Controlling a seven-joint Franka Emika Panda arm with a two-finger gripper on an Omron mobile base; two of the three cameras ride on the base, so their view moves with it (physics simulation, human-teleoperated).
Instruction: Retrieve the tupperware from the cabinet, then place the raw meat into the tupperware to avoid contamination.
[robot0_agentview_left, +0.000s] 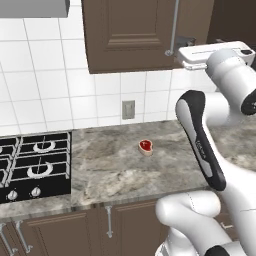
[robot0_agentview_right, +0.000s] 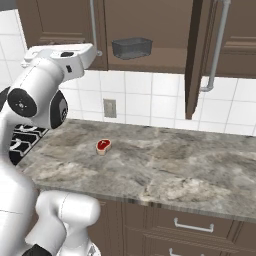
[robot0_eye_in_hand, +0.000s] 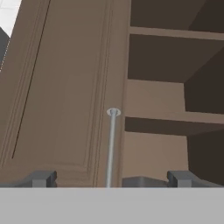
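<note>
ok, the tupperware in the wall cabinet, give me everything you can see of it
The tupperware is a small dark grey container, squarish and shallow, plastic-looking, its walls flaring slightly toward an open top with no lid. It sits upright on the bottom shelf of the cabinet, whose right door stands open. Nothing touches it but the shelf. The gripper, jaws open, faces the closed left door's handle.

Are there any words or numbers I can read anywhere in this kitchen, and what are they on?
None can be read.
The arm has a thin grey marking down its dark link, too small to read.
The stove, raw meat, tupperware and cabinet carry no writing.
</note>
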